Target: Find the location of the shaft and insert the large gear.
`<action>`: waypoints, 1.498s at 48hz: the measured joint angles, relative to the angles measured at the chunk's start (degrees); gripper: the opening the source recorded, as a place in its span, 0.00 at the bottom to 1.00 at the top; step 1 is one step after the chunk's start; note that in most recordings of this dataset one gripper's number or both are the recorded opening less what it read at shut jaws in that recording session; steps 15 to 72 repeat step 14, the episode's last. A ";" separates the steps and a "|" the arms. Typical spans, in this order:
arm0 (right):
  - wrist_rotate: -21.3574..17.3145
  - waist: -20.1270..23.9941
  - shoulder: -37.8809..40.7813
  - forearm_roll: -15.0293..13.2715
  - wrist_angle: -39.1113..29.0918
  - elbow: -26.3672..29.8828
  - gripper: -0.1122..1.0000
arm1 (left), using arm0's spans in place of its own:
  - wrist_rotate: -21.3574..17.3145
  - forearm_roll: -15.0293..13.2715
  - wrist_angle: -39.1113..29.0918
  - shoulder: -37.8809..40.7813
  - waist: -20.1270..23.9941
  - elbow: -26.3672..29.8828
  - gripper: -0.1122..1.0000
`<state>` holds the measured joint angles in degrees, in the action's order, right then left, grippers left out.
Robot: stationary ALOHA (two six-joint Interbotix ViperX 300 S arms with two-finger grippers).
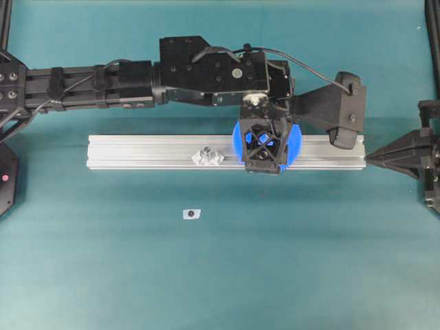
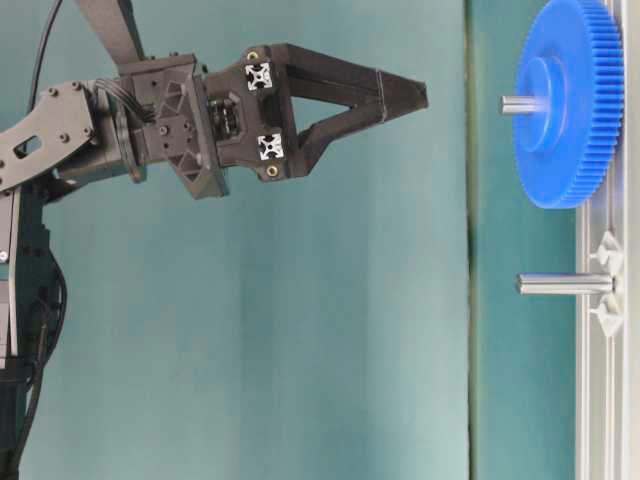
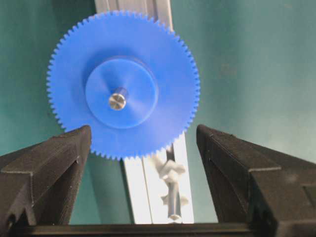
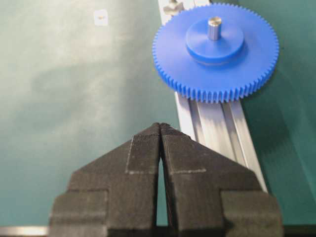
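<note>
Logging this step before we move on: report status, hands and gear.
Left hand open above the large gear, not touching. Right hand shut, parked off the rail. Gear seated on its shaft, pin tip showing through hub. Nothing in the way.

A long silvery aluminium rail (image 1: pixel 151 152) with lengthwise grooves lies across a teal table mat (image 1: pixel 220 275). On the rail stands a second metal pin (image 2: pixel 565 284), set between two small translucent diamond-shaped pieces (image 1: pixel 208 158) that sit against the rail's surface. Out on the mat, well apart from the rail and nearer the front edge in the overhead view, lies a small white tag (image 1: pixel 192 214) with a dark spot in its middle.
</note>
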<state>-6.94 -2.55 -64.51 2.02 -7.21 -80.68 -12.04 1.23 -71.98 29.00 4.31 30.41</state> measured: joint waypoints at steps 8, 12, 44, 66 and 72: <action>-0.18 0.00 0.00 0.00 0.00 0.00 0.12 | 0.09 0.00 0.00 0.00 -0.09 0.00 0.84; -0.18 0.00 0.00 0.00 0.00 0.00 0.12 | 0.09 0.00 0.00 0.00 -0.09 0.00 0.84; -0.18 0.00 0.00 0.00 0.00 0.00 0.12 | 0.09 0.09 0.00 0.00 0.00 0.00 0.84; -0.18 0.00 0.00 0.00 0.00 0.00 0.12 | 0.09 0.09 0.00 0.00 0.00 0.00 0.84; -0.18 0.00 0.00 0.00 0.00 0.00 0.12 | 0.09 0.09 0.00 0.00 0.00 0.00 0.84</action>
